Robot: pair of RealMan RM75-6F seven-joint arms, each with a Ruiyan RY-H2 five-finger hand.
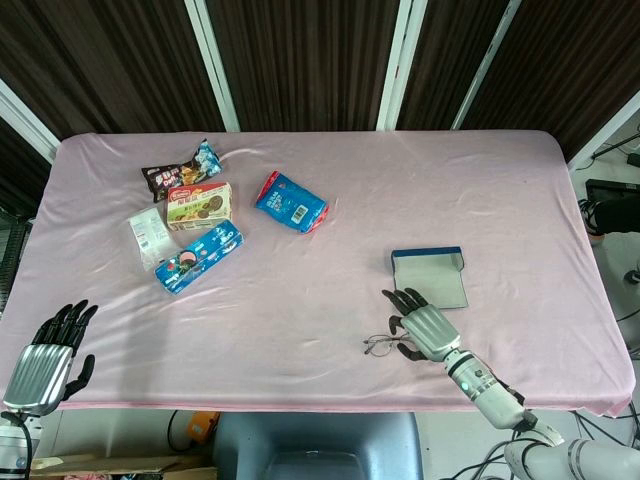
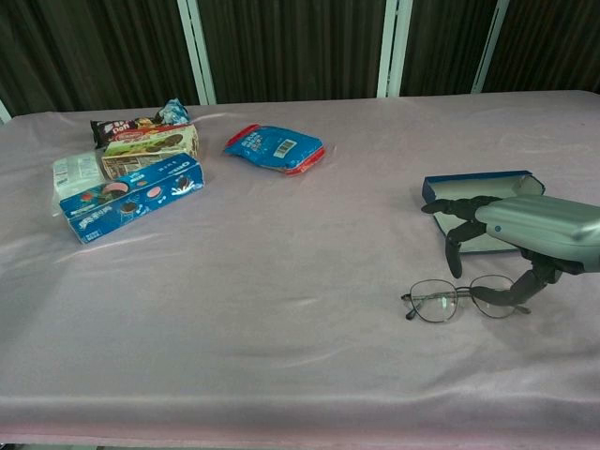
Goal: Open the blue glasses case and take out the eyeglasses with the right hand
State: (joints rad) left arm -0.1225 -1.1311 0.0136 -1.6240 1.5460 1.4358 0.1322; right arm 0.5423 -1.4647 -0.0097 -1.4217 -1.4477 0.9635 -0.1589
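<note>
A pink-covered table [image 1: 330, 200] is seen before dark curtained panels. The blue glasses case [image 1: 430, 277] lies open, and the eyeglasses [image 2: 463, 297] are set just in front of it on the cloth. The right hand [image 2: 525, 234] is poised over the eyeglasses, fingers spread and curled down, thumb at a lens; no grip is shown. Snack packets [image 1: 190, 228] are grouped far left of the case. The left hand [image 1: 45, 350], fingers extended, is held empty over the table's near-left corner.

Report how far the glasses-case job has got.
Done: the blue glasses case lies open and the eyeglasses are already out, on the cloth in front of it. In hand: the right hand is over the eyeglasses, fingers spread, thumb by one lens. Left: nothing visibly required.
</note>
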